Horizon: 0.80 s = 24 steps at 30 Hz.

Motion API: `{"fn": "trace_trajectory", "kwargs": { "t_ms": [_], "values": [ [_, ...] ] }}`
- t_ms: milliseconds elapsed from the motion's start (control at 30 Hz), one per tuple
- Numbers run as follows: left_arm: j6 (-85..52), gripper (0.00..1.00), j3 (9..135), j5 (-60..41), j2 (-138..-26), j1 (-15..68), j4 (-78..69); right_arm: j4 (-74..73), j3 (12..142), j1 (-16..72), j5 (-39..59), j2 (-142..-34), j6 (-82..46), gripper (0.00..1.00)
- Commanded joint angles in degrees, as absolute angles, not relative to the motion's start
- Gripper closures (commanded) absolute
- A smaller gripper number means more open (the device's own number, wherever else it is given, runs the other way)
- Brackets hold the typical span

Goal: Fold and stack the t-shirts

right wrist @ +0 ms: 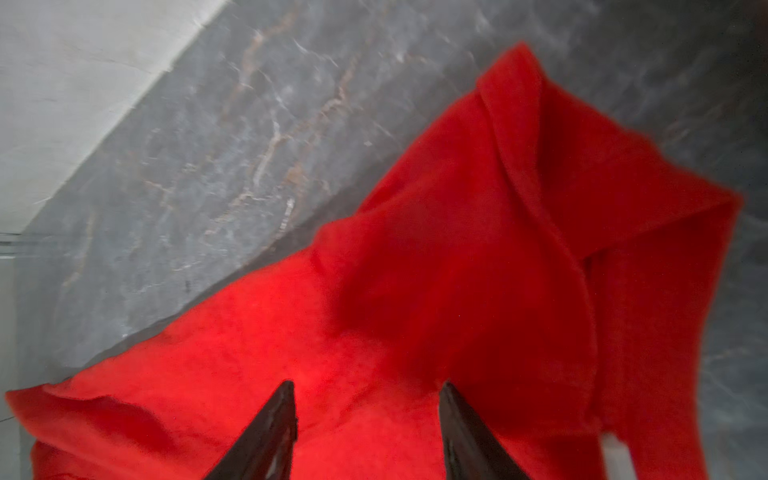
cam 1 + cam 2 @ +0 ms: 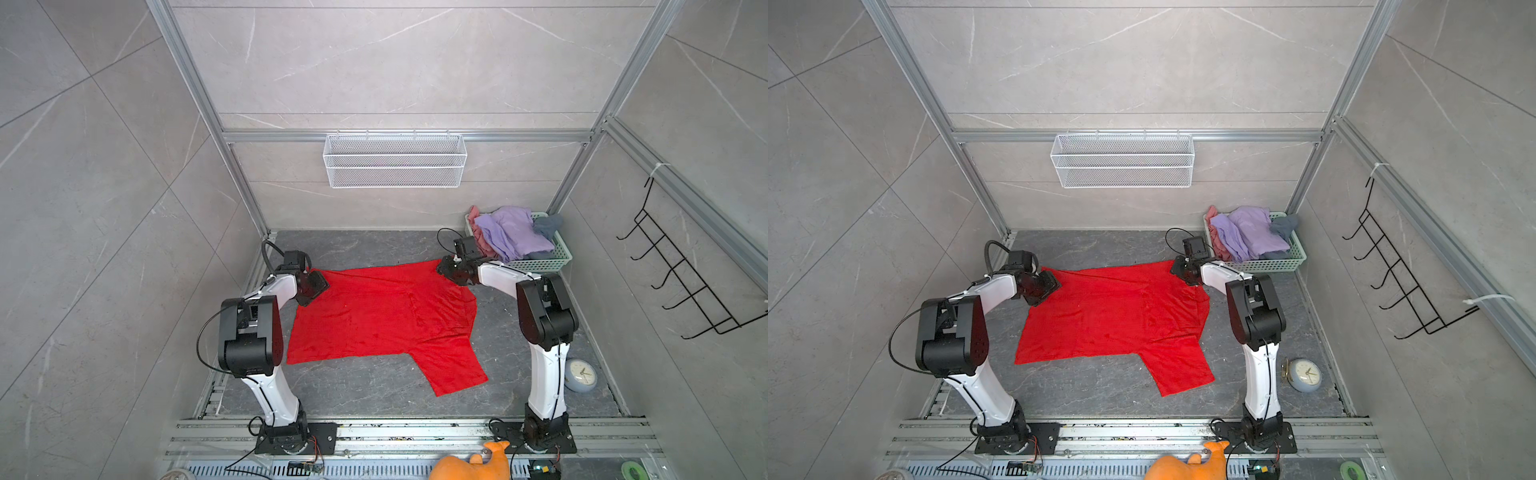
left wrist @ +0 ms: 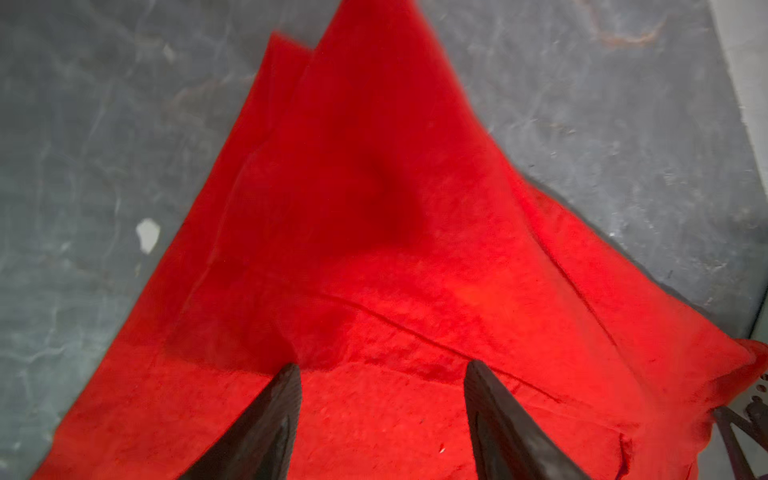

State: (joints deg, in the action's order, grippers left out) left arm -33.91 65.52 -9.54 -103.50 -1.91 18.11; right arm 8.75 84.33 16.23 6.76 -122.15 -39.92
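Note:
A large red t-shirt [image 2: 374, 316] [image 2: 1108, 316] lies spread on the dark floor in both top views, one sleeve pointing to the near right. My left gripper [image 2: 318, 284] [image 3: 382, 365] hovers over its far left corner, open, with only red cloth [image 3: 374, 249] showing between the fingers. My right gripper [image 2: 446, 270] [image 1: 368, 384] stands open over the shirt's far right corner [image 1: 457, 270], nothing clamped. Lavender [image 2: 513, 232], pink [image 2: 478, 237] and dark grey [image 2: 548, 224] t-shirts lie heaped in the green basket.
The green basket [image 2: 544, 262] sits at the far right, just behind my right arm. A round clock [image 2: 581, 374] lies at the near right. A white wire basket [image 2: 395, 160] hangs on the back wall. An orange plush toy [image 2: 473, 461] lies at the front edge.

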Motion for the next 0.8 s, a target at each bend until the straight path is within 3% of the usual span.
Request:
{"fn": "trace_trajectory", "kwargs": {
  "t_ms": [0, 433, 533, 600, 667, 767],
  "values": [
    [-35.86, 0.33, 65.06, -6.51, -99.97, -2.21, 17.93, 9.31, 86.75, 16.52, 6.94, -123.54, -41.22, 0.43],
    [-37.54, 0.36, 64.1, -1.99, -103.2, -3.01, 12.0, 10.96, 88.76, 16.53, 7.0, -126.22, -41.42, 0.43],
    [-36.33, 0.48, 65.04, -2.06, -104.19, -3.58, 11.08, 13.21, 90.4, 16.52, 7.12, -127.37, -41.22, 0.43],
    [-35.25, 0.69, 65.84, -1.62, -104.69, -3.97, 11.21, 13.89, 90.88, 16.57, 7.2, -128.13, -41.2, 0.43],
    [-34.25, 0.83, 66.38, -0.37, -104.77, -4.13, 11.76, 13.84, 90.81, 16.48, 7.12, -128.24, -41.4, 0.43],
    [-32.06, 0.95, 66.88, 1.02, -103.34, -4.27, 13.24, 14.13, 91.05, 16.43, 6.97, -128.6, -41.5, 0.43]
  ]
}}
